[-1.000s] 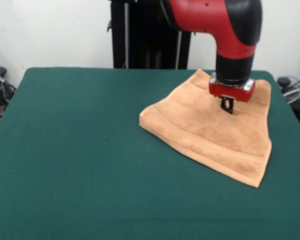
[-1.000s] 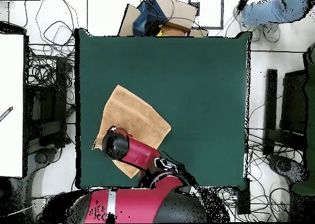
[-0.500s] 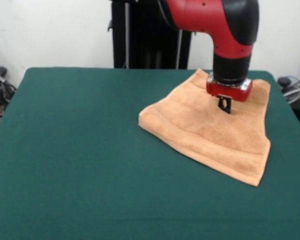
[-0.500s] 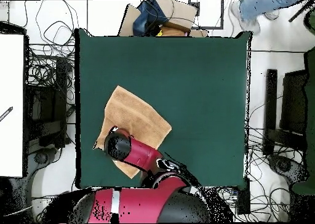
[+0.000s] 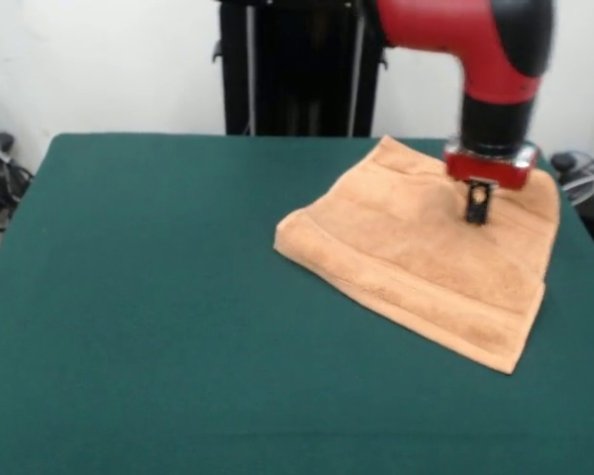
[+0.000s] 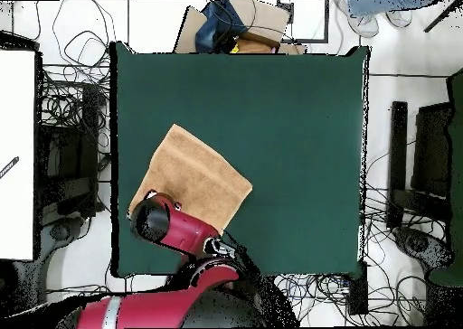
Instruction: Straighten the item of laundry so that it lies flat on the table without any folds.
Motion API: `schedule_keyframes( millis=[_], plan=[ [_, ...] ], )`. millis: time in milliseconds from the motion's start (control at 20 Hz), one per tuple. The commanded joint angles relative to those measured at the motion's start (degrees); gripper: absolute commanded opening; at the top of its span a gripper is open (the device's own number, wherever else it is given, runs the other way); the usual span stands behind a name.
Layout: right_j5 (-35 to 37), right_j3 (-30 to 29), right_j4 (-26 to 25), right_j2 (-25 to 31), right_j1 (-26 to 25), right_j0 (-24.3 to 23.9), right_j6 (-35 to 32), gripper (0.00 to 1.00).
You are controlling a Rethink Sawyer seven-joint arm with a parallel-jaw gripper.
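The tan hand towel lies spread on the dark green counter, turned like a diamond rather than square to the edges. From the front it sits at about two o'clock from the counter's middle, one corner close to the far edge and its right side at or just over the right-hand edge. A woven band runs along the near edge, and that side looks a little thicker, as if doubled, though I cannot be sure. From above, the towel is at about eight o'clock from the counter's middle, with its lower-left corner hidden under the arm.

The gripper hangs straight down over the far right part of the towel, at about one o'clock from the cloth's centre. Its black tips are down at the cloth, and whether they are pinching it, pressed together or apart I cannot tell. Above them sit a red collar and the black-and-red arm.

Cables tangle on the floor beside the counter.
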State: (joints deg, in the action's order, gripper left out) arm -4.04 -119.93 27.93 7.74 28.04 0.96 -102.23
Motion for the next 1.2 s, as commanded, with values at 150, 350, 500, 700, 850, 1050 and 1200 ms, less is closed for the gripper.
schedule_keyframes(
  millis=[150, 350, 500, 700, 850, 1050, 1200],
  plan=[
    [10.2, 0.1, 11.4, -7.0, 8.9, 10.0, -19.8, 0.0],
    [16.4, 2.8, 11.5, -12.7, 10.3, 13.5, -19.2, 0.0],
    [16.5, 1.5, 10.8, -11.2, 11.8, 11.1, -18.4, 0.0],
    [15.3, 0.6, 10.7, -12.0, 13.0, 10.6, -18.4, 0.0],
    [11.7, -1.2, 9.8, -8.7, 13.4, 5.6, -16.8, 0.0],
    [11.5, -0.2, 8.0, -8.0, 11.9, 2.3, -14.4, 0.0],
    [12.4, 1.4, 7.4, -8.9, 10.7, 1.1, -13.4, 0.0]
  ],
)
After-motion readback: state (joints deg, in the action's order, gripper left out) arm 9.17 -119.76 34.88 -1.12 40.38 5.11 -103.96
